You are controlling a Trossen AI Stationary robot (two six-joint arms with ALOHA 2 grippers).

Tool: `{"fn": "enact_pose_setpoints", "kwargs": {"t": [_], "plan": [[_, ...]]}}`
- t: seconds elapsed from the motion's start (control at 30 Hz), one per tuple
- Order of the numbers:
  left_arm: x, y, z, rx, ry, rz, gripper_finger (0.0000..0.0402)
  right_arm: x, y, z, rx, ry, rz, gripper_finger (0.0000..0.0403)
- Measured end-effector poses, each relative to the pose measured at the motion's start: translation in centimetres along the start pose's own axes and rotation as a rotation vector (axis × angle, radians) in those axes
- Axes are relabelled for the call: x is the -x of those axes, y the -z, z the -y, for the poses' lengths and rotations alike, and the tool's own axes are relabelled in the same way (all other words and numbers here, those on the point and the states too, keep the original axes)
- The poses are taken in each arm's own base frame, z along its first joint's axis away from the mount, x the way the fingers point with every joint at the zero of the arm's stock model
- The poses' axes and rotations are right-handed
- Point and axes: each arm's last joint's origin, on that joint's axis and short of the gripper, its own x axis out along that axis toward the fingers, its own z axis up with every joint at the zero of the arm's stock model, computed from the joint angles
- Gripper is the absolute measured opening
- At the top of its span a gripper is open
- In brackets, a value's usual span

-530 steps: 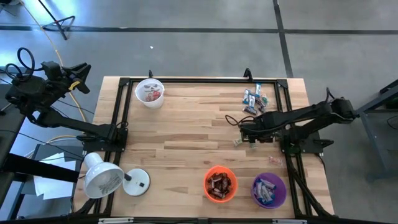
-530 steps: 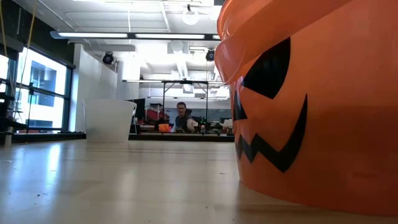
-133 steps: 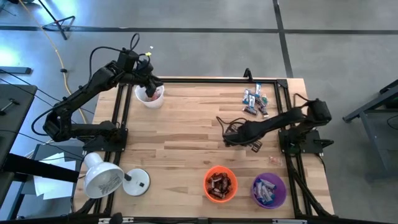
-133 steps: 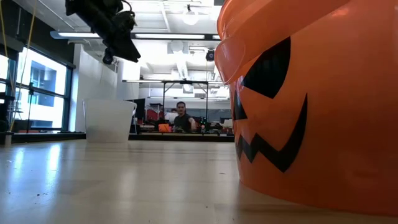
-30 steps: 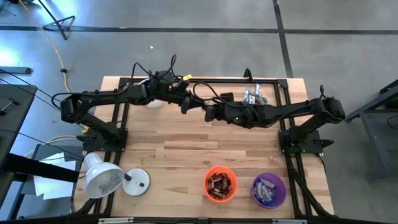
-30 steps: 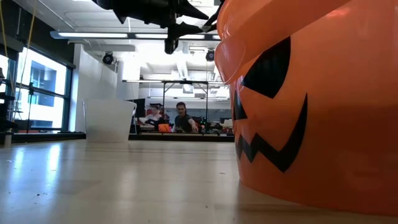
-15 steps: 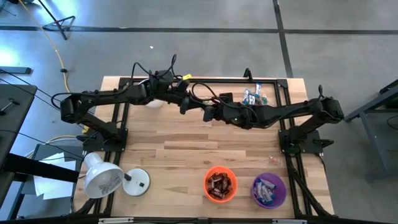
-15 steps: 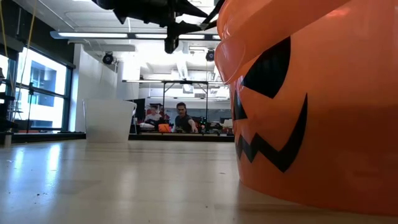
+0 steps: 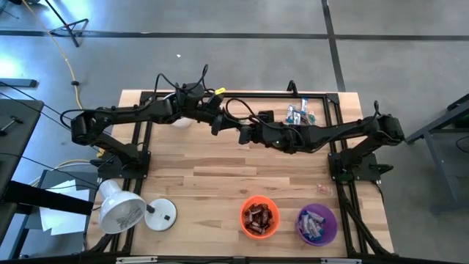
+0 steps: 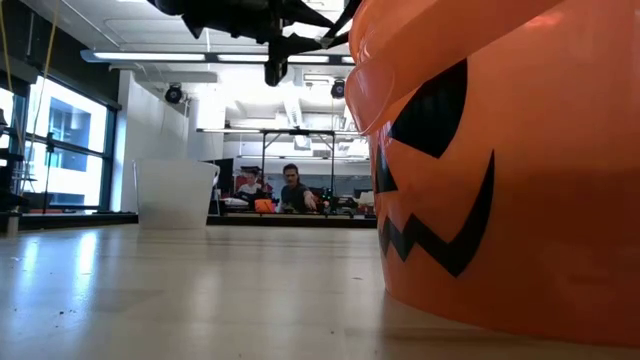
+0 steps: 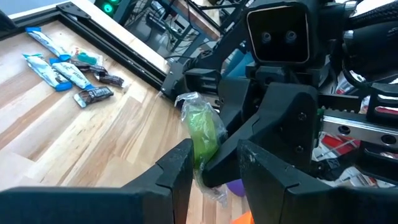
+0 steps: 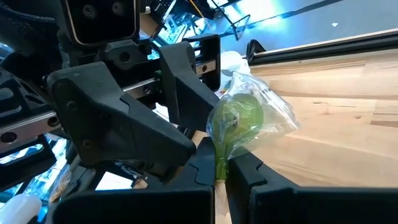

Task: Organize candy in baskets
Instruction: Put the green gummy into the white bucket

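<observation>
Green round candy in a clear crinkly wrapper (image 11: 204,134) is held in the air over the upper middle of the wooden table (image 9: 220,176), where both arms meet in the high view. Right hand (image 12: 221,163) is pressed together, pinching the wrapper below the green candy. Left hand (image 11: 214,162) faces it from the frame's left with fingers spread, one on each side of the candy; contact can't be judged. In the high view the left hand (image 9: 220,123) and right hand (image 9: 245,134) sit almost tip to tip.

Loose pile of blue-and-white and dark wrapped mini bars (image 9: 299,115) lies on the table at upper right. White round bucket (image 10: 175,193) stands at upper left, mostly hidden under the left arm in the high view. Bright orange bucket (image 9: 244,209) holding dark brown bars is at lower centre-right, and the purple bucket (image 9: 333,220) with blue-and-white bars is just right of it. White dome-shaded lamp (image 9: 121,207) is at lower left.
</observation>
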Motion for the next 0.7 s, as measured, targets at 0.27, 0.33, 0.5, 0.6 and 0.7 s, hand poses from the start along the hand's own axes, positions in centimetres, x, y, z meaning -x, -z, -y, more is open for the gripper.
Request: {"fn": "enact_pose_setpoints", "kwargs": {"t": [0.27, 0.33, 0.5, 0.6, 0.7], "plan": [[0.0, 0.0, 0.1, -0.003, 0.008, 0.0, 0.0115, 0.3, 0.4, -0.4, -0.001, -0.017, -0.004, 0.0], [0.0, 0.0, 0.1, -0.003, 0.009, 0.001, 0.0115, 0.4, 0.5, -0.4, -0.002, -0.022, -0.005, 0.0], [0.0, 0.0, 0.1, -0.003, 0.015, -0.004, 0.0115, 0.6, 0.8, -0.6, 0.002, -0.03, -0.014, 0.0], [0.0, 0.1, 0.1, -0.007, 0.022, -0.014, 0.0115, 0.7, 1.0, -0.8, 0.005, -0.036, -0.021, 0.0], [0.0, 0.1, 0.2, -0.025, 0.046, -0.031, 0.0115, 0.9, 1.2, -0.9, 0.007, -0.046, -0.033, 0.0]]}}
